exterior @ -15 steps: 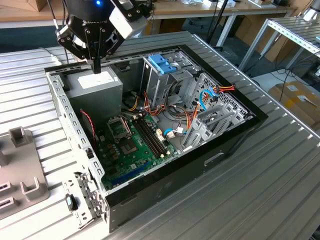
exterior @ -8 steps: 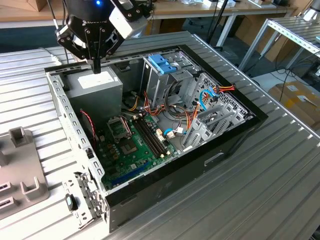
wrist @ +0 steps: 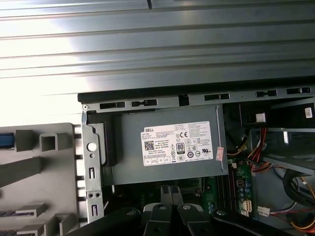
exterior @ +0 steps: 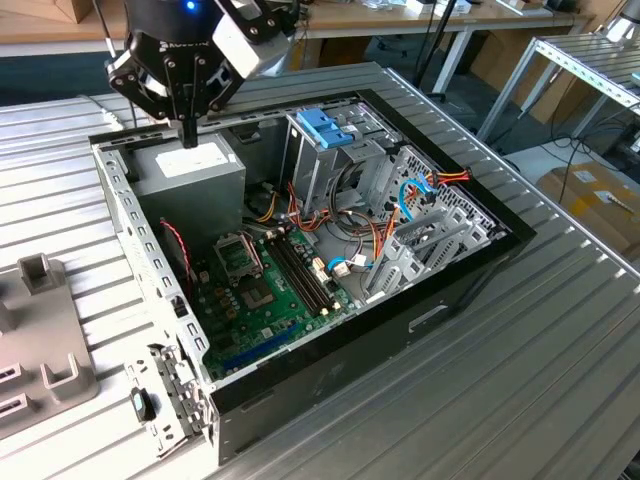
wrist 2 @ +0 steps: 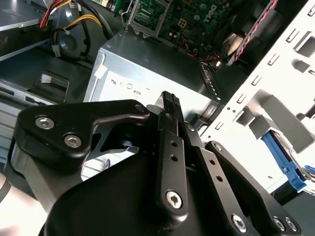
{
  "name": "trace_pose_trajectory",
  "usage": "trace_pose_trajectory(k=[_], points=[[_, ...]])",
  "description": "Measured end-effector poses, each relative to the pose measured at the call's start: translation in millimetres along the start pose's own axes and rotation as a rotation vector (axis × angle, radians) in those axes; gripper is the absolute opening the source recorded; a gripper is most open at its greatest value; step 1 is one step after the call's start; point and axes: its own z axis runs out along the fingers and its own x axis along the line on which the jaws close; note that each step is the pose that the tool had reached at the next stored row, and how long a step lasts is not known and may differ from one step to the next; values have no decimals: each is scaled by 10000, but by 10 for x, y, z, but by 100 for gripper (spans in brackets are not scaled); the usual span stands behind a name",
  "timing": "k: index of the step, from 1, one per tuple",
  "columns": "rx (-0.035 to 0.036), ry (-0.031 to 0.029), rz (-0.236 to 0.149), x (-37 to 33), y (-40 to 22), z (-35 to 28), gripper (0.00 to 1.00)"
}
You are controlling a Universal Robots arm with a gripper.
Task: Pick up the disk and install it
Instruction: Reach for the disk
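The arm is pointing its gripper (exterior: 189, 138) straight down over the power supply (exterior: 195, 168) in the computer case's (exterior: 400, 325) far corner, fingers (wrist 2: 170, 105) pressed together, empty.

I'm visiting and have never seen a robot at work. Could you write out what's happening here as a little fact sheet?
Setting: open computer case lying on a ribbed metal table
Gripper: poised just above the grey power supply box, in the case's corner at the exterior view's left
Fingers: together, nothing between them
Inside the case: green circuit board, metal cage topped by a blue bracket, coloured cables
Beside the case: grey slotted fixture, at the exterior view's left
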Motion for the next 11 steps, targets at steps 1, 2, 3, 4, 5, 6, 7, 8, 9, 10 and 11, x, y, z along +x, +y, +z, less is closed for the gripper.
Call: trace_pose_trajectory(k=[1,2,3,4,5,6,7,8,9,10,11], points=[[1,0,0,23,-2,-1,11],[0,0,-1,49,-3,-1,11],[1,0,-2,87,-5,-2,11],[0,0,-1,109,-6,-2,11],[0,0,0,136,-7,-3,11],[0,0,0,169,-8,-3,11],[-1,0,-1,185,-9,-3,11],[0,0,-1,204,-10,-4,11],[0,0,-1,223,-11,-4,11],[0,0,-1,231,-11,-4,11],[0,0,-1,238,-12,-4,11]])
